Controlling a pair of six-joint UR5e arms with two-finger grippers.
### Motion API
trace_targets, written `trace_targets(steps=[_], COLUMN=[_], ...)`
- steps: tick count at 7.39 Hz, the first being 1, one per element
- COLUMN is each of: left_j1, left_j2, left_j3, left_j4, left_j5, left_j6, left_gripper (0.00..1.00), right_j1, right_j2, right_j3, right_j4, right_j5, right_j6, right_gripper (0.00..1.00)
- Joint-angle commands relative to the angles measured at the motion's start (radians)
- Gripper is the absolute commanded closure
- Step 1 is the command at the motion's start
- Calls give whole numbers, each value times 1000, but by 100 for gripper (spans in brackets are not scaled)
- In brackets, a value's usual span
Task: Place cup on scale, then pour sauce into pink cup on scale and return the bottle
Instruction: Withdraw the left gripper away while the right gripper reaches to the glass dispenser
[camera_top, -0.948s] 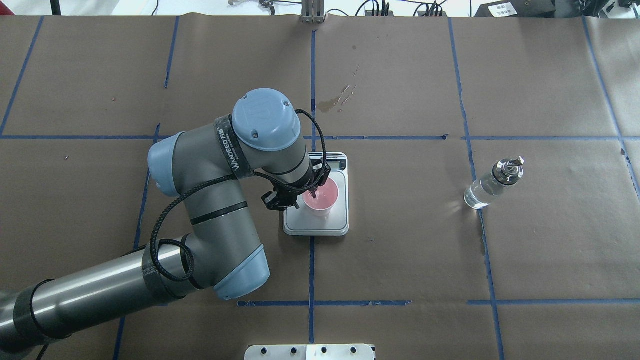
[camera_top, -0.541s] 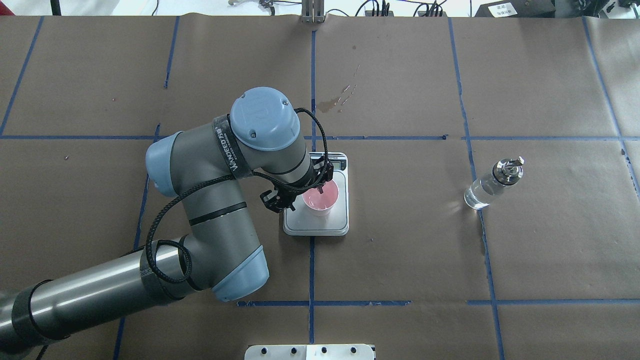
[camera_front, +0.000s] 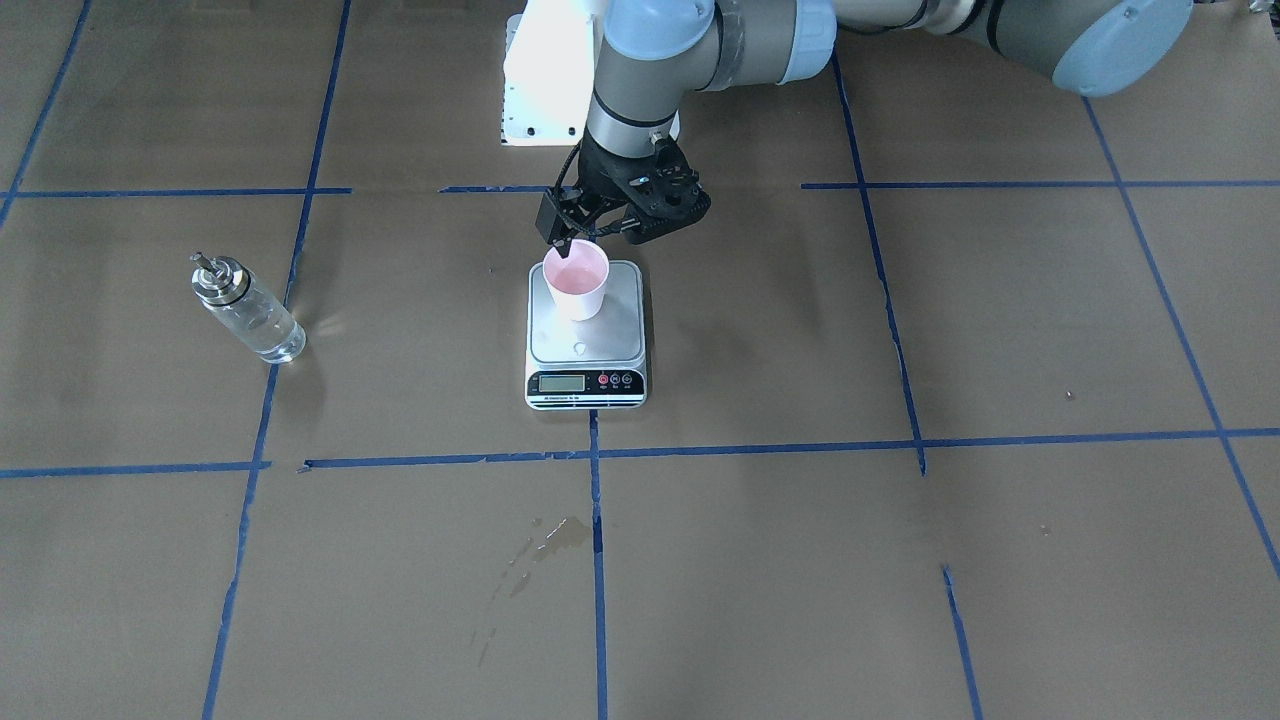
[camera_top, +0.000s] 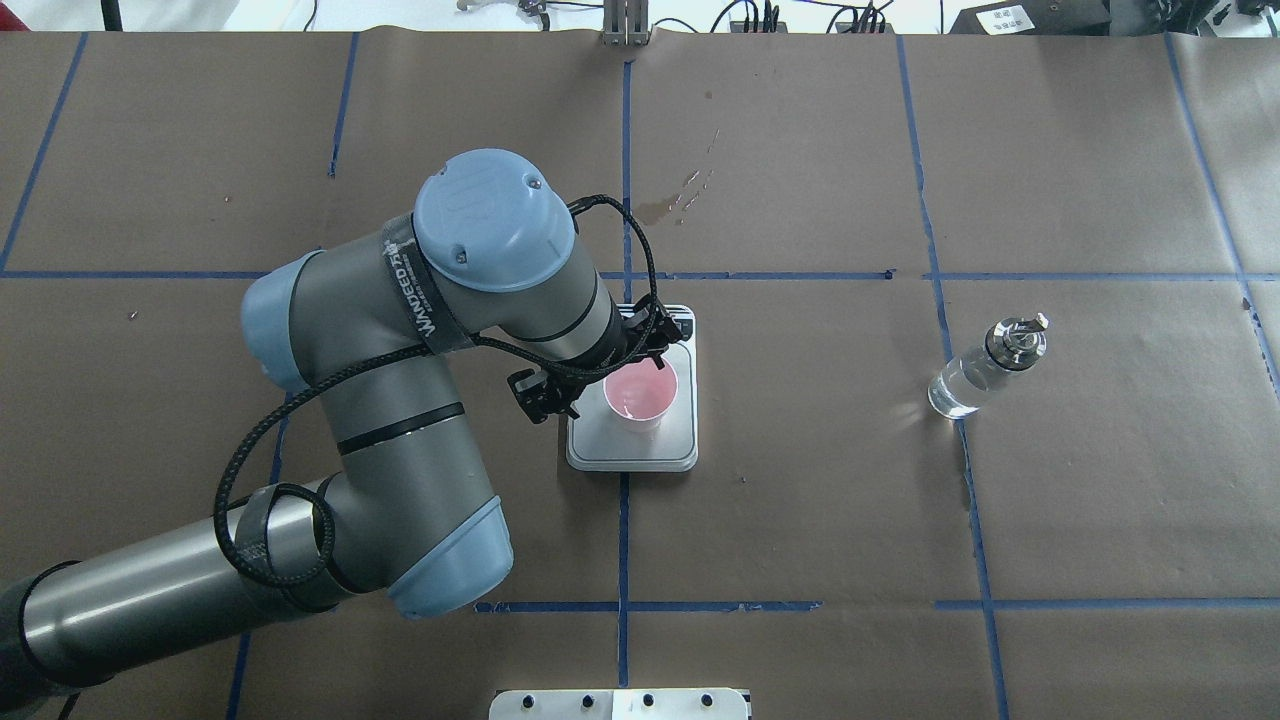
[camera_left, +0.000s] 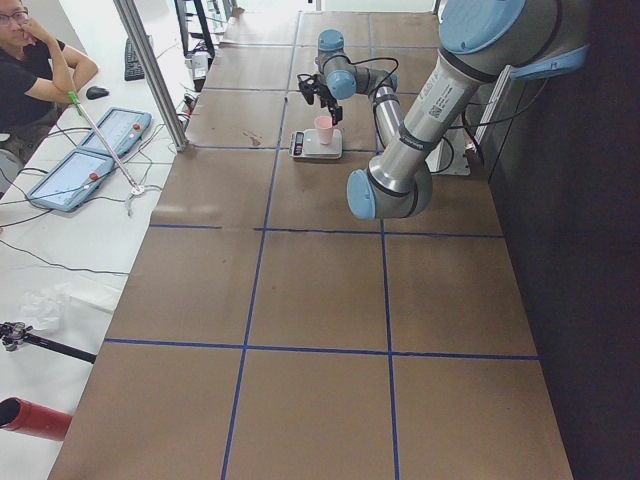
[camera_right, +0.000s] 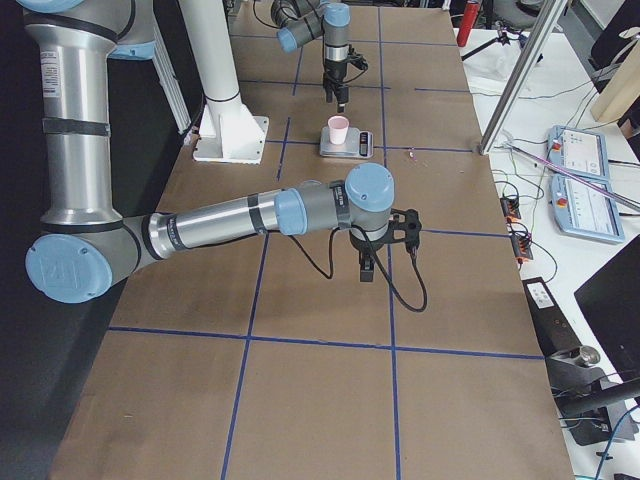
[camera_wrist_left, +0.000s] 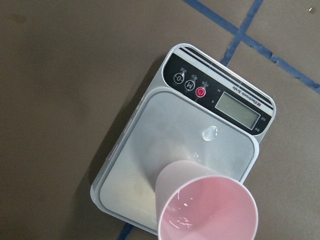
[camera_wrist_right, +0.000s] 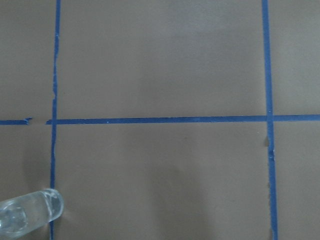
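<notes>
Brown paper table (camera_top: 800, 480); cup (camera_top: 641, 392) upright on scale (camera_top: 600, 452); left hand (camera_front: 578, 238) above.

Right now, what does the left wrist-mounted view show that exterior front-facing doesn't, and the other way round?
Left wrist-mounted only: readable symbols on the buttons and wet specks inside the cup.
Exterior front-facing only: the bottle standing on the paper well apart from the rest, the left gripper over the cup's robot-side rim, and a stain on the paper.
Both: the cup upright on the scale, at the end away from the display.
</notes>
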Motion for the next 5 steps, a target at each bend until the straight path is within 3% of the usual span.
trace_targets(steps=[1, 3, 5], left_j1=[-77, -156, -210], left_j2=[28, 62, 85], left_j3=[-52, -89, -97], left_j4=[10, 40, 42], left_j5=[-3, -38, -66], left_j6=[52, 176, 220], left_gripper=[0, 0, 0], right_j1=[-97, -196, -374], right_j2=[-27, -91, -128], right_j3=[187, 367, 517], right_j4=[-2, 6, 56], right_j5=[-10, -69, -221], right_j6=[214, 444, 703], right_gripper=[0, 0, 0])
